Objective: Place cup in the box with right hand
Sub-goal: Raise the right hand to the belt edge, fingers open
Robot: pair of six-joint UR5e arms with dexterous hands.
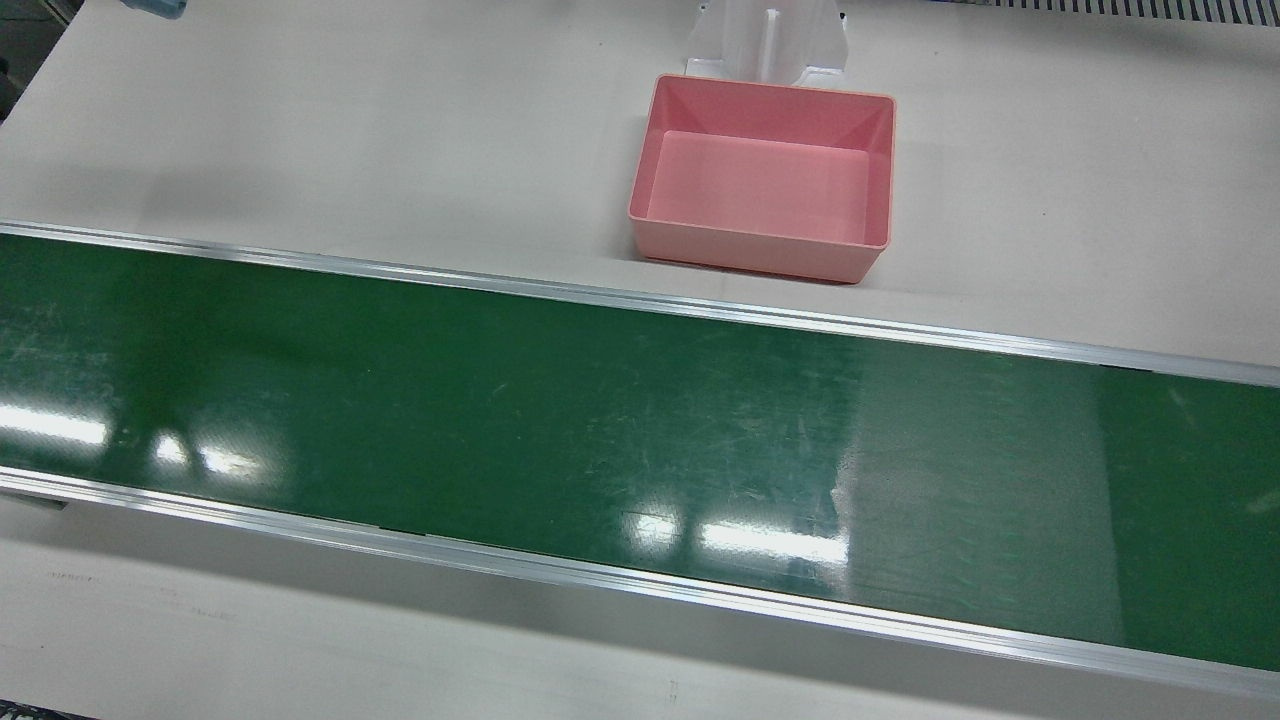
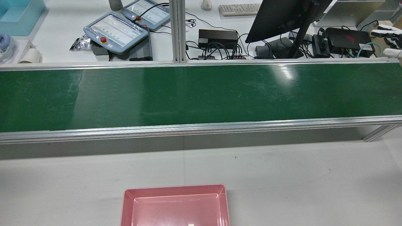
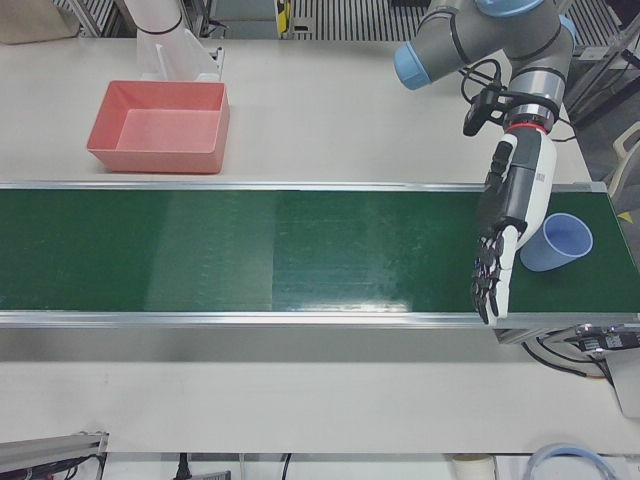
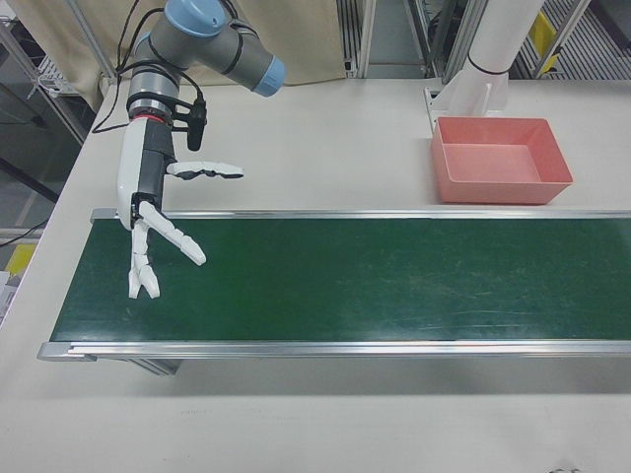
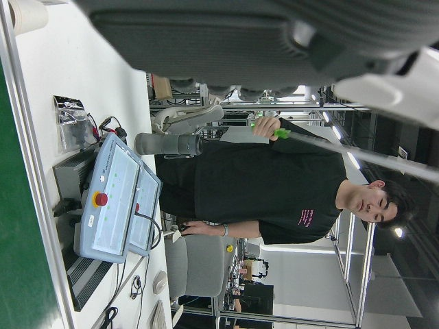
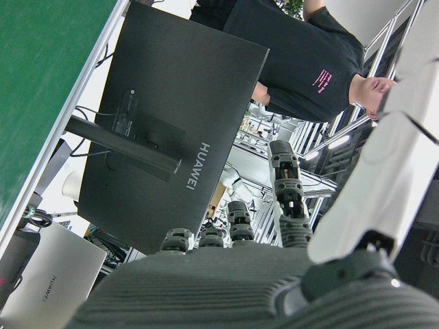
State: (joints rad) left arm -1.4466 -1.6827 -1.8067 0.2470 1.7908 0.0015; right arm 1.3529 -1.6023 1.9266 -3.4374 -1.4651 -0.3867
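A light blue cup (image 3: 556,242) sits on the green belt (image 3: 250,250) at its far right end in the left-front view. It looks upright. The pink box (image 1: 765,180) stands empty on the white table behind the belt; it also shows in the rear view (image 2: 176,205) and the right-front view (image 4: 498,158). My right hand (image 4: 148,232), white, is open and empty over the opposite end of the belt, far from the cup. My left hand (image 3: 497,240), black, is open with straight fingers, just beside the cup and not holding it.
The belt's aluminium rails (image 1: 640,300) run along both sides. A white arm pedestal (image 1: 768,40) stands right behind the box. Across the belt are a monitor (image 2: 282,15), teach pendants (image 2: 116,31), cables and a person (image 5: 274,185).
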